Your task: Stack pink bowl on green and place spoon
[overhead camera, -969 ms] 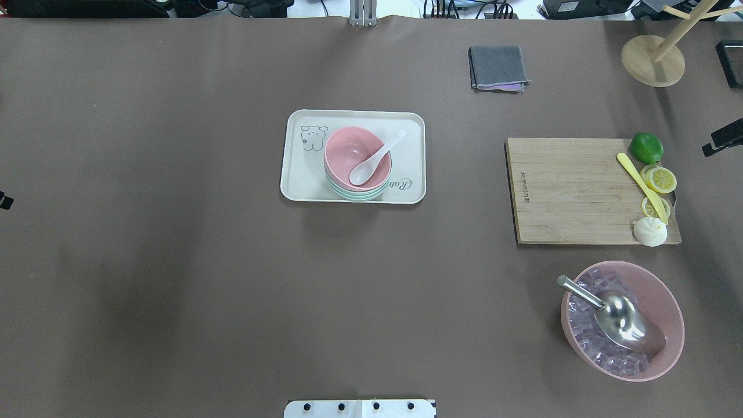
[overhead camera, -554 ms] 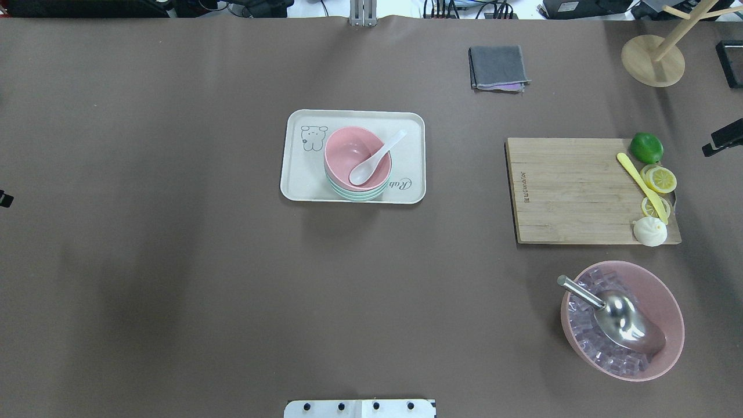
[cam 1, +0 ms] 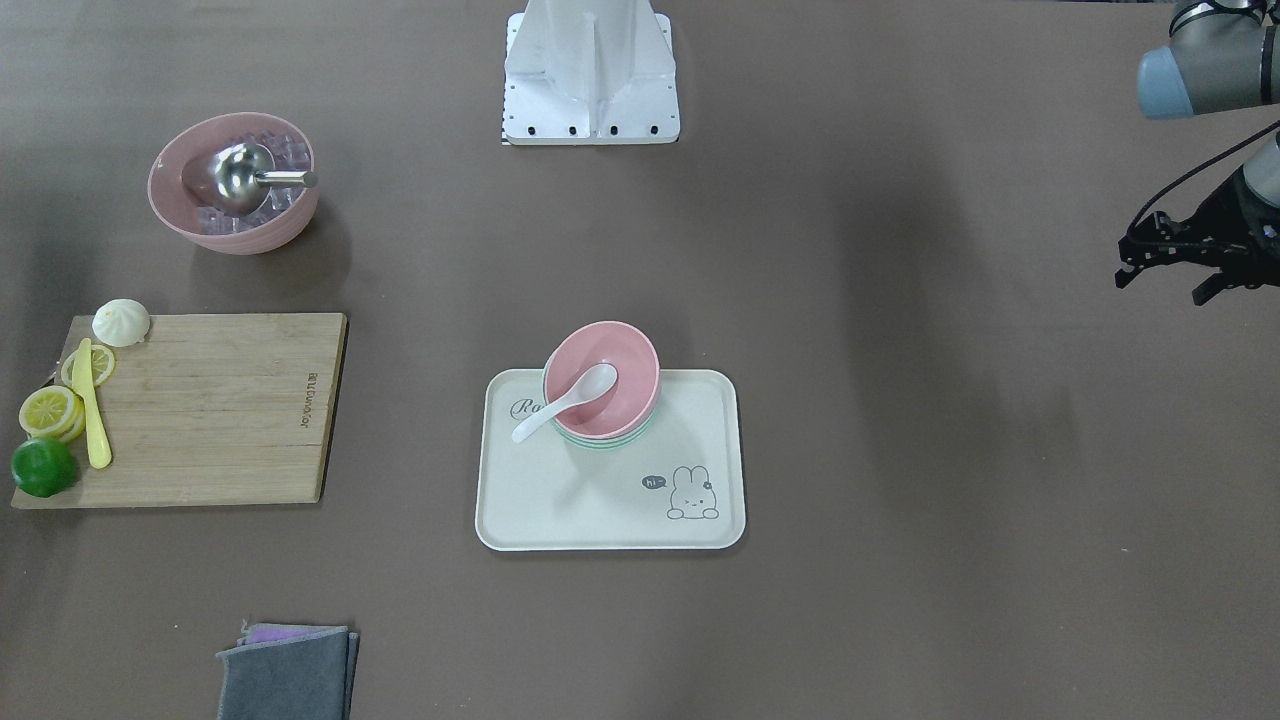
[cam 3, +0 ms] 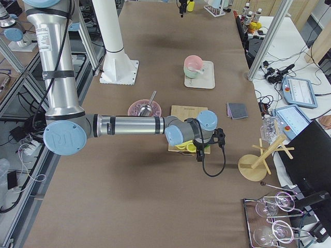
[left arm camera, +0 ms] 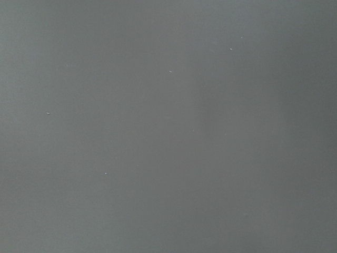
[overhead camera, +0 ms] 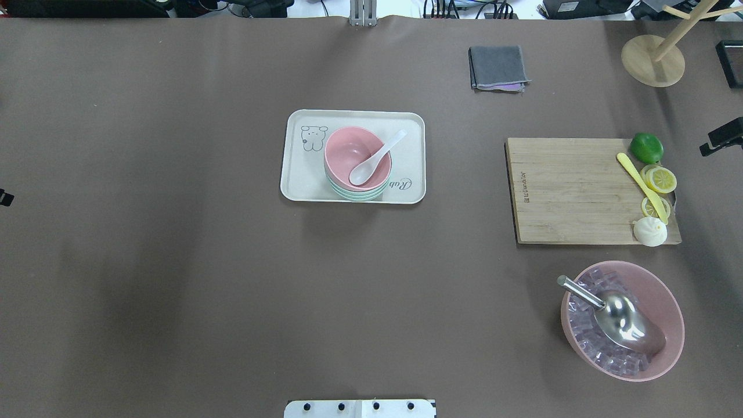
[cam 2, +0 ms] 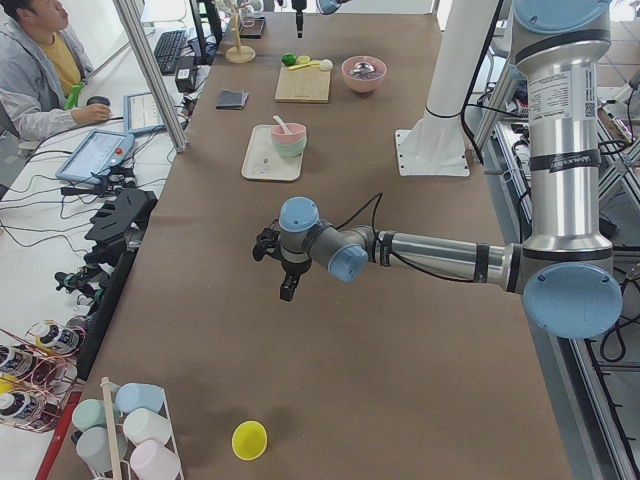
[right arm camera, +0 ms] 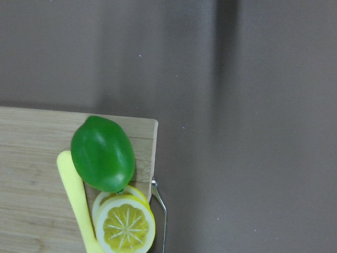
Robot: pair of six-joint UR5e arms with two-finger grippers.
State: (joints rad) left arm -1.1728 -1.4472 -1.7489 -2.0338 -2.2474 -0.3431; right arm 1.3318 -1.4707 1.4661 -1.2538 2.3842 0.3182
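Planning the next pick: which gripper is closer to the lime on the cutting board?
Right. The right gripper hangs close beside the lime; the left gripper is at the table's opposite end, far past the tray.

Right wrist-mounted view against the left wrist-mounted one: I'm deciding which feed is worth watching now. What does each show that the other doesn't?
Only the right wrist-mounted view shows objects: a corner of the wooden cutting board, a green lime on that corner, lemon slices just below it, and a yellow utensil beside them. The left wrist-mounted view shows nothing of its own. Both share the plain brown table covering, which fills the left view entirely.
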